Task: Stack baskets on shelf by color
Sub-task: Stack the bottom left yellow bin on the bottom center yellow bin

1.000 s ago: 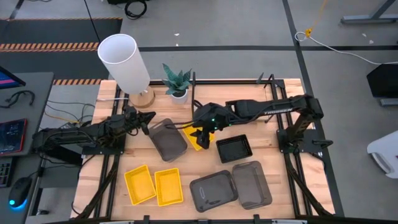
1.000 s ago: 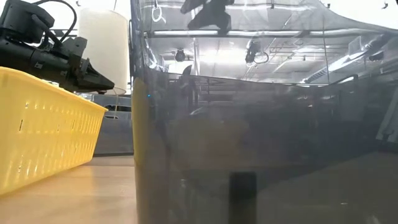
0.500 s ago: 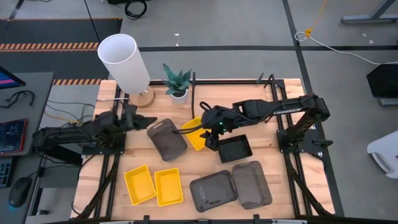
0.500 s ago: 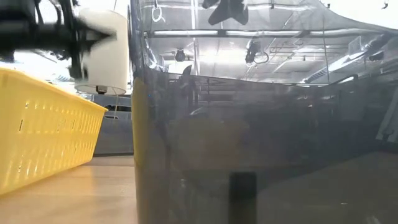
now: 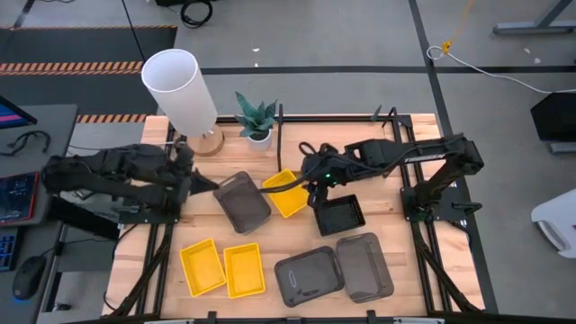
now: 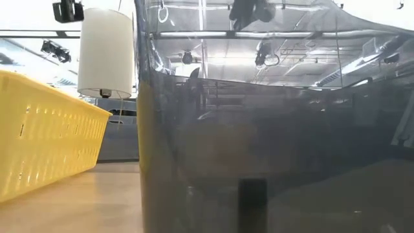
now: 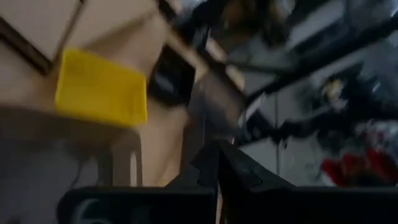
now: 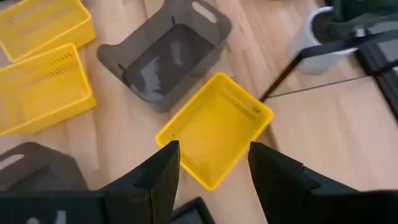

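Note:
A yellow basket (image 5: 288, 194) lies flat on the wood, close to a black bar (image 5: 280, 135) of the shelf (image 5: 360, 130). My right gripper (image 5: 312, 187) hangs open high above the basket's right end; in the right wrist view its fingers (image 8: 155, 180) frame that basket (image 8: 214, 130). Left of it lies a dark grey basket (image 5: 241, 201). My left gripper (image 5: 210, 184) is shut and raised, left of the grey basket and clear of it. A small black basket (image 5: 339, 215) sits near the right gripper.
Two yellow baskets (image 5: 223, 267) and two dark grey baskets (image 5: 335, 272) lie along the near edge. A white lamp (image 5: 180, 90) and a potted plant (image 5: 257, 120) stand at the far left. In the low view a grey basket wall (image 6: 272, 129) fills most of the picture.
My left gripper has moved a little toward the table's near edge and risen, leaving the low view at the top. My right gripper has moved toward the right edge, still open, uncovering the yellow basket, which stays down.

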